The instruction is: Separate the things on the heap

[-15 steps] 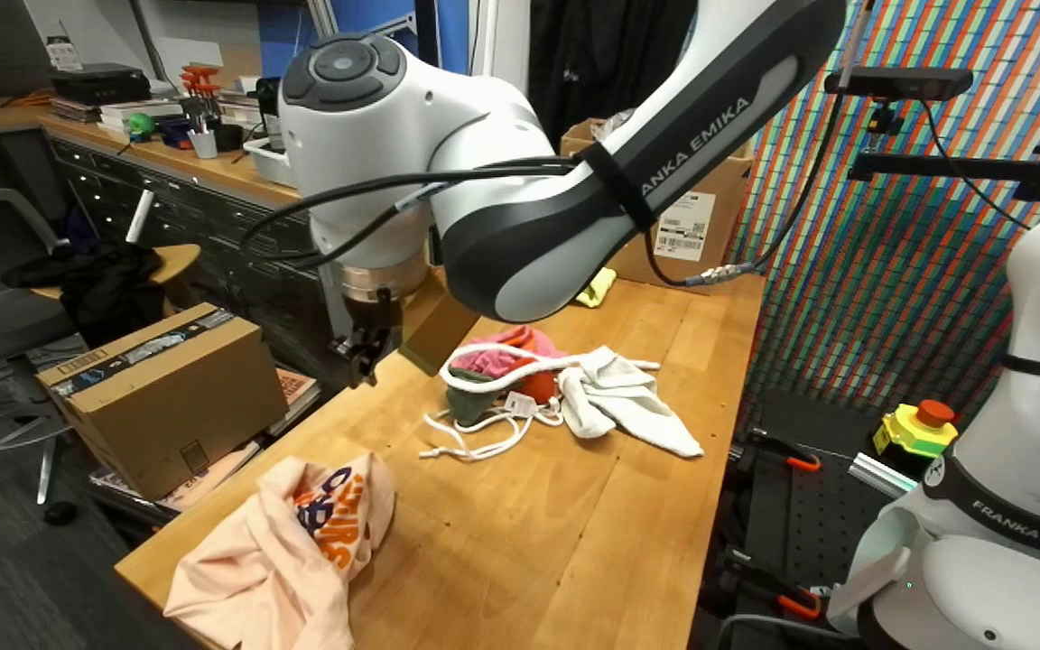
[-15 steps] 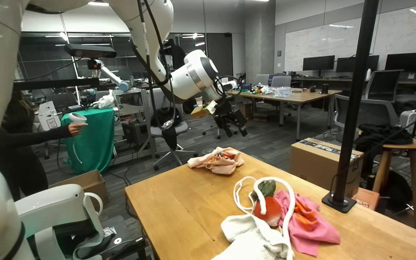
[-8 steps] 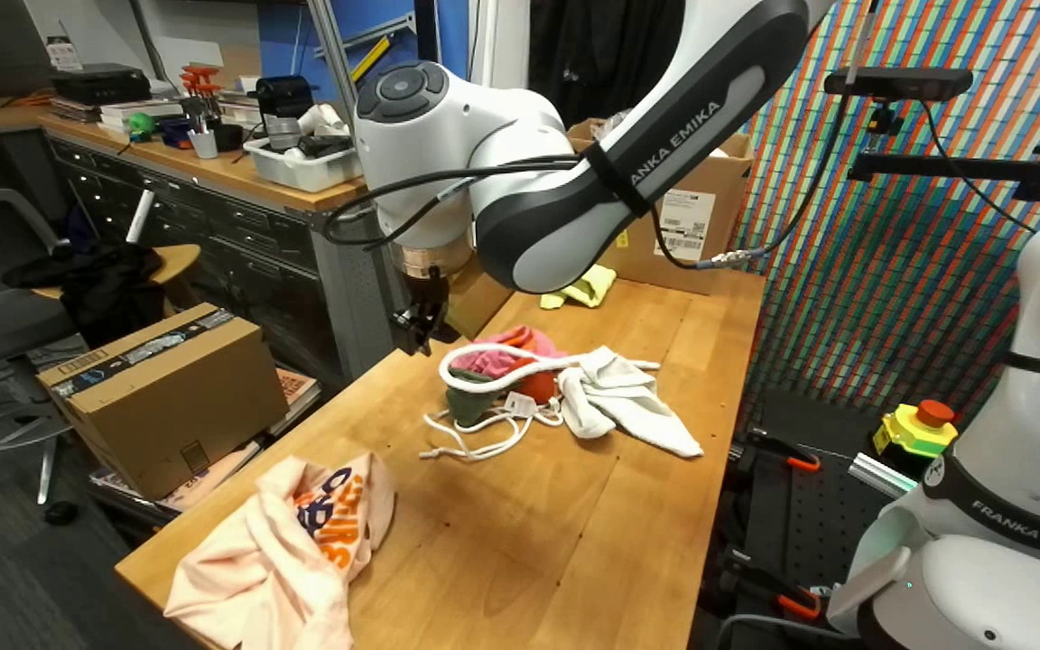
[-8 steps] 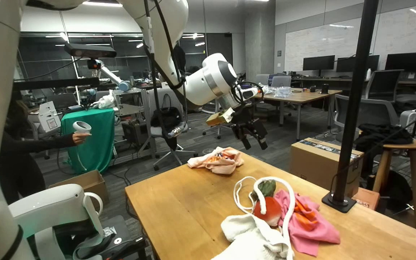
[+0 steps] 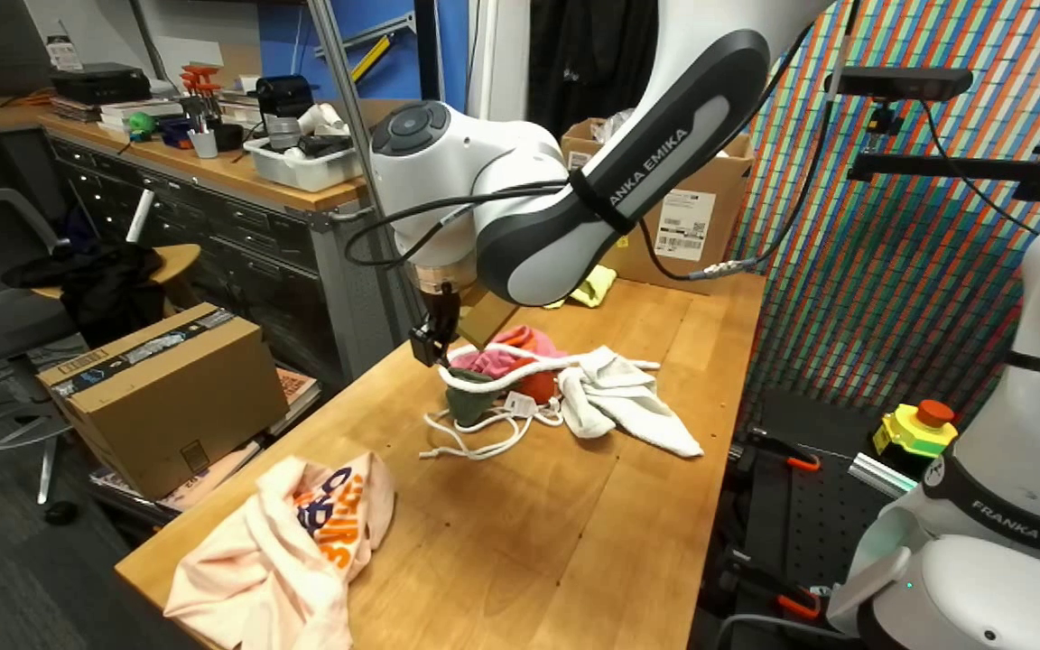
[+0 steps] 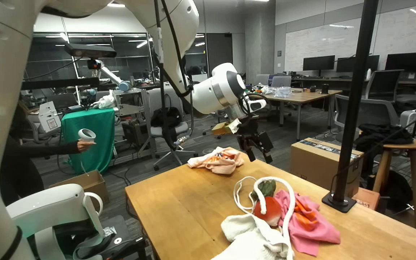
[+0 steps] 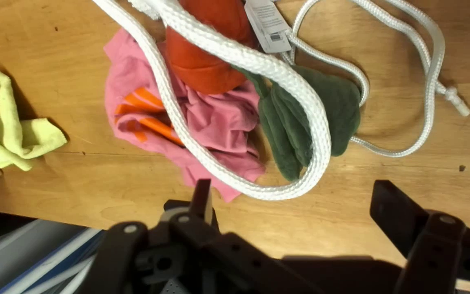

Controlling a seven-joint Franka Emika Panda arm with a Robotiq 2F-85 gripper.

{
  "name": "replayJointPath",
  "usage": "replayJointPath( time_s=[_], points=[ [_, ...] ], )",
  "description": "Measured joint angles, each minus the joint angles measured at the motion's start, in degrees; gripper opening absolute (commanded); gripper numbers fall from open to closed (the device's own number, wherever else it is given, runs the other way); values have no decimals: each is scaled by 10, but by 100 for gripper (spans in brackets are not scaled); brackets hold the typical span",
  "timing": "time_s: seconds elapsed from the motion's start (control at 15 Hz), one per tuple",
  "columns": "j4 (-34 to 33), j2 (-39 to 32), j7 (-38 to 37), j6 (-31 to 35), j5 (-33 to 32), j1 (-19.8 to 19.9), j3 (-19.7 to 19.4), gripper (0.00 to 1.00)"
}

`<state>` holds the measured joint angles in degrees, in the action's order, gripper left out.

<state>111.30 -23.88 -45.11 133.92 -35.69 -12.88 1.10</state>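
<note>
My end effector (image 7: 294,200) has its jaws wide apart, tabletop (image 7: 292,228) showing between them; the wrist view crops its rear. In an exterior view it hangs clear of the heap (image 6: 268,213). There, a thick braided rope (image 7: 318,126) loops over wrinkled pink cloth (image 7: 214,118), a velvety red lump (image 7: 202,73) cut off by the wrist view's top, and a creased green lump (image 7: 337,102). A thin cord (image 7: 430,102) curls beside the green one; I can't read the print on the tag (image 7: 269,26). The white cloth (image 6: 253,242) lies just beside the red lump, cropped in an exterior view. Farther off, the arm (image 5: 565,217) partly hides yellow cloth (image 5: 597,284). The peach cloth (image 5: 276,569) sits crumpled, well apart, its lettering half lost in folds.
</note>
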Motion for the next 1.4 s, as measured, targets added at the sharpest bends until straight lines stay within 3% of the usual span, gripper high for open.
replayJointPath(
  time_s=[1.07,1.13,1.2,1.4],
  points=[
    [-34,-78,62,-1,38,-15,-14,100],
    [-38,-82,65,-1,38,-16,-17,75],
    [-42,-86,69,-2,38,-16,-19,73],
    [-52,-95,81,-3,38,-17,-27,49]
  ],
)
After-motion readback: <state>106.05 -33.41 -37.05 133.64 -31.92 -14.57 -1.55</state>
